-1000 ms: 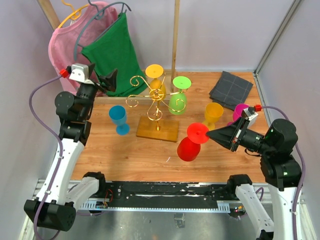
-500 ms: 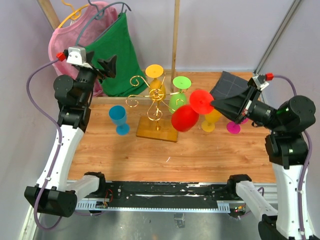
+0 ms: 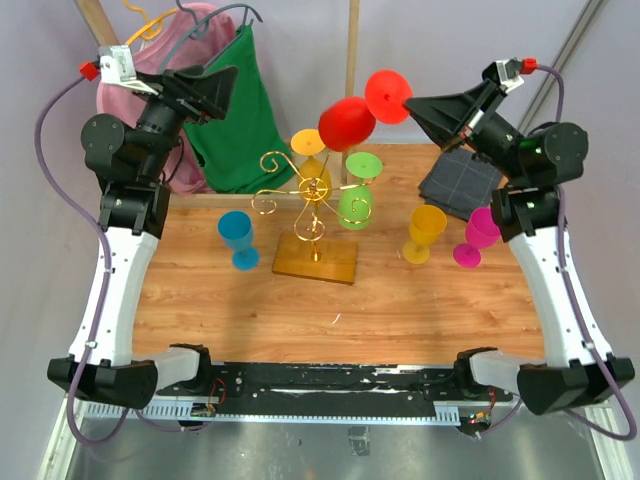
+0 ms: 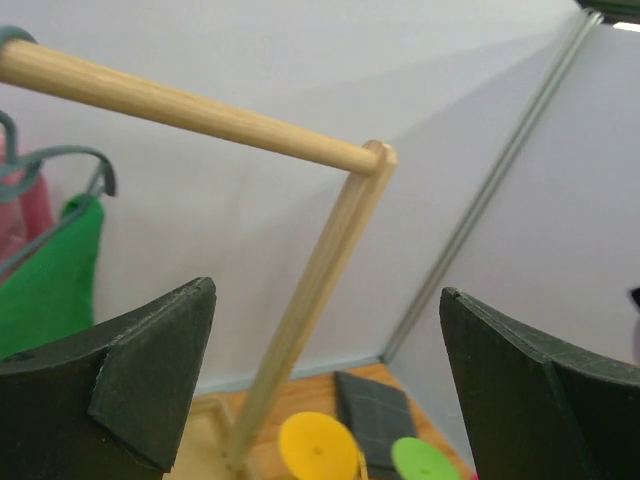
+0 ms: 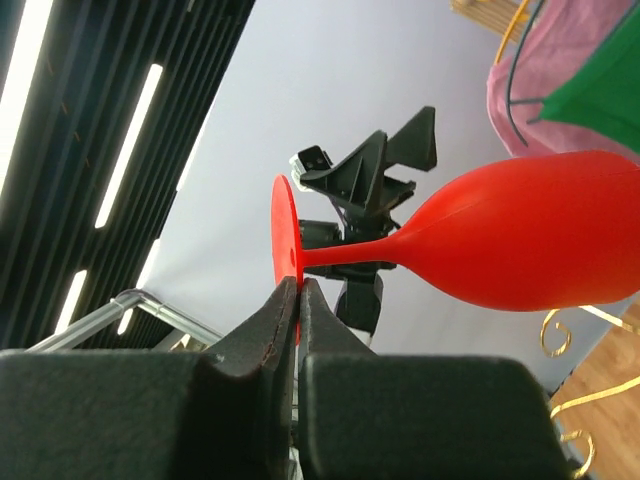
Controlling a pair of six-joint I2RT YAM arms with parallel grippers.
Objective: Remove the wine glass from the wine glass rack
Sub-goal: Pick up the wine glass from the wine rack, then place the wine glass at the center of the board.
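My right gripper (image 3: pixel 410 103) is shut on the foot disc of a red wine glass (image 3: pixel 345 122) and holds it on its side, high in the air above the back of the wine glass rack (image 3: pixel 305 200). In the right wrist view the jaws (image 5: pixel 298 285) pinch the disc's edge, and the red bowl (image 5: pixel 530 245) points away. The gold wire rack stands on its light-wood base (image 3: pixel 316 258), with a yellow glass (image 3: pixel 308 142) and a green glass (image 3: pixel 355 208) hanging upside down on it. My left gripper (image 3: pixel 222 85) is open and empty, raised high at the back left; its fingers (image 4: pixel 150 380) frame the wooden frame.
A blue glass (image 3: pixel 237 238) stands left of the rack; a yellow glass (image 3: pixel 426 230) and a magenta glass (image 3: pixel 478 233) stand to its right. A folded grey cloth (image 3: pixel 458 185) lies at the back right. A wooden clothes frame (image 3: pixel 351 70) with pink and green garments (image 3: pixel 230 100) stands behind.
My right arm has lifted the red glass from above the middle of the table up and back to high above the rack. My left arm has also risen.
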